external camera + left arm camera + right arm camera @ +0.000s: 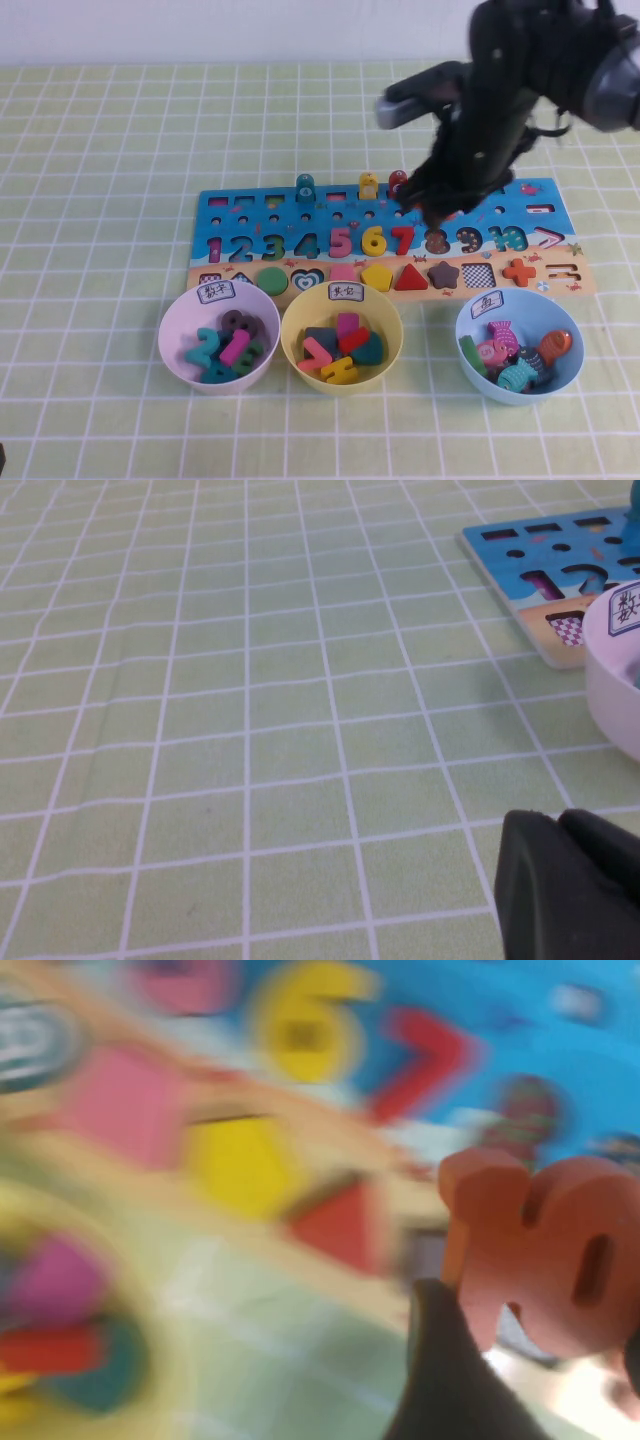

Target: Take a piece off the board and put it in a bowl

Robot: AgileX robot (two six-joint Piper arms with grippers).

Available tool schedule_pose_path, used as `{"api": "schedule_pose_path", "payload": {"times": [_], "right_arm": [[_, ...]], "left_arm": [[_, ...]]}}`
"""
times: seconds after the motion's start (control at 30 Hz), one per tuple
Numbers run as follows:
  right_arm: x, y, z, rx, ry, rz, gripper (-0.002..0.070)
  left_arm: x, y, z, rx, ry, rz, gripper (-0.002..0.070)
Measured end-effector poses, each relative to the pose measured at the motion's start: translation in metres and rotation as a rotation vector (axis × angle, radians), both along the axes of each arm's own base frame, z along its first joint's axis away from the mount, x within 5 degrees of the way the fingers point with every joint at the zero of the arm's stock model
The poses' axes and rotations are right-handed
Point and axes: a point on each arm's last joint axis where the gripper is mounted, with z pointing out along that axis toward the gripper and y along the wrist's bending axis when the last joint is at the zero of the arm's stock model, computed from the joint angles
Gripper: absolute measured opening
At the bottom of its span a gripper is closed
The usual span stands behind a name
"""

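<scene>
My right gripper (430, 205) hangs over the board (250, 205) near the "8" and "9". In the right wrist view it (540, 1350) is shut on the orange-red "10" piece (545, 1250) and holds it above the board (480, 1000). In the high view the arm hides the piece. The pale pink bowl (170, 335) stands in front of the board's left end and holds several number pieces. My left gripper (565, 880) is shut and empty, low over the tablecloth left of the pink bowl (615, 680) and the board's corner (520, 555).
A yellow bowl (290, 340) with shape pieces stands in front of the board's middle. A light blue bowl (462, 340) with fish pieces stands in front of its right end. Small pegs (305, 186) stand along the board's far edge. A green checked cloth covers the table.
</scene>
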Motion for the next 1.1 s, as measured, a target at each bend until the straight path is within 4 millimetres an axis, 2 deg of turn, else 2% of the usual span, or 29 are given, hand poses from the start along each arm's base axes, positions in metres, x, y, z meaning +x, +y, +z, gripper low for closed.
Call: {"api": "schedule_pose_path", "payload": {"times": [0.13,0.33,0.5,0.8,1.0,1.07,1.1], "right_arm": [[-0.026,0.04,0.009,0.011,-0.016,0.135,0.0321],[-0.063,0.091,0.011,0.034,-0.004,0.356,0.0321],[-0.086,0.12,0.006,0.039,-0.011,0.499,0.0321],[-0.089,0.156,-0.012,0.154,-0.117,0.672,0.0321],[-0.083,0.166,-0.034,0.173,-0.106,0.682,0.0321],[-0.083,0.166,-0.039,0.169,-0.098,0.683,0.0353],[-0.082,0.167,-0.041,0.167,-0.096,0.682,0.0394]], "left_arm": [[0.0,0.0,0.0,0.0,0.0,0.0,-0.0003],[0.0,0.0,0.0,0.0,0.0,0.0,-0.0003],[0.0,0.0,0.0,0.0,0.0,0.0,-0.0003],[0.0,0.0,0.0,0.0,0.0,0.0,-0.0003],[0.0,0.0,0.0,0.0,0.0,0.0,-0.0003],[0.0,0.0,0.0,0.0,0.0,0.0,-0.0003],[0.0,0.0,0.0,0.0,0.0,0.0,-0.0003]]}}
